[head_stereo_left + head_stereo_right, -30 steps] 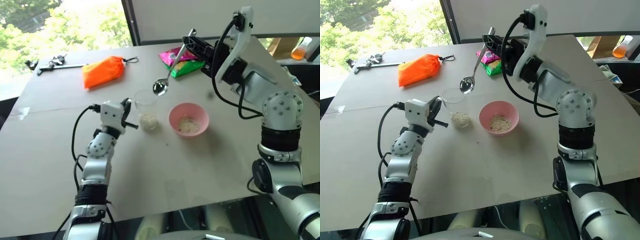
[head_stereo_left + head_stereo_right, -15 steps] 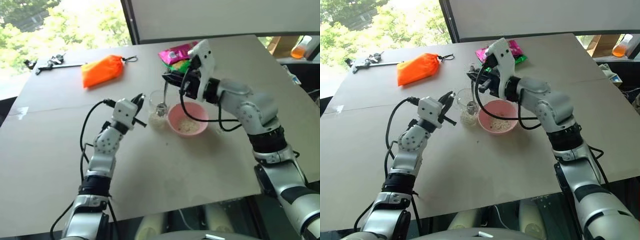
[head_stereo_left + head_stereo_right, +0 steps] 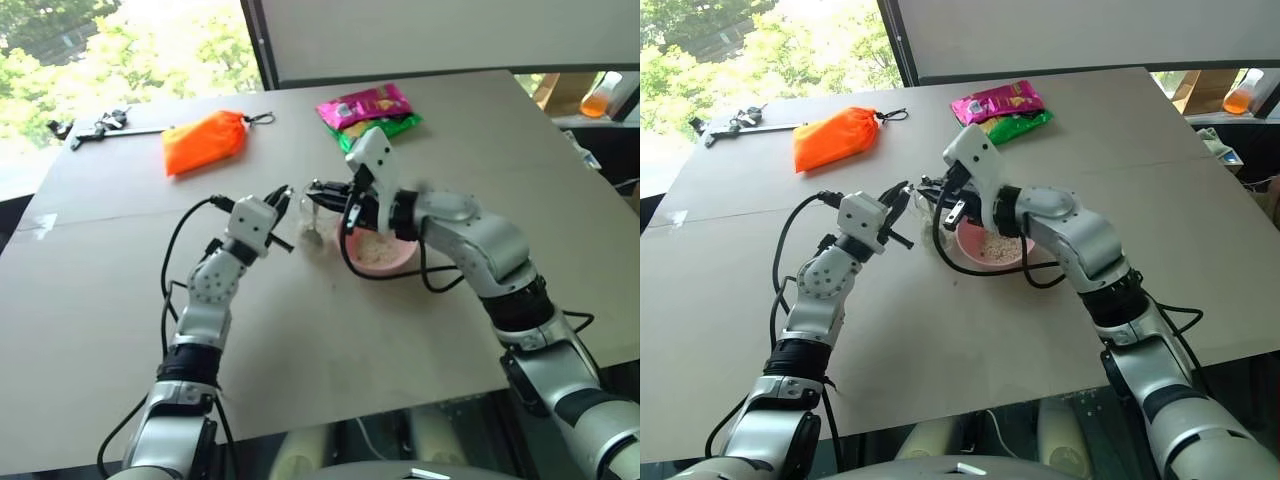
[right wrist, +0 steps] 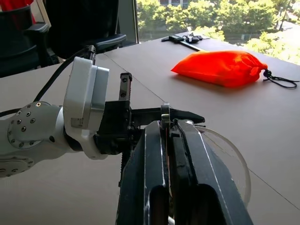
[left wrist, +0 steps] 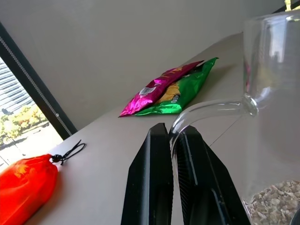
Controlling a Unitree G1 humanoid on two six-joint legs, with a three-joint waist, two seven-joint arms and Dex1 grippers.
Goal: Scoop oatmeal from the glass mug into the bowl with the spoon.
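glass mug handle pinched in left gripper.

the glass mug stands near the middle of the table, with the bowl just beside it on the right and oatmeal lying in its bottom. the left gripper is at the mug's left side, its fingers pinched on the mug's handle, and the right gripper is over the mug from the right, above the bowl's far-left rim. behind them, toward the table's far edge, the snack packet lies to the right and the orange pouch to the left, with a small tool further left near the far-left corner.
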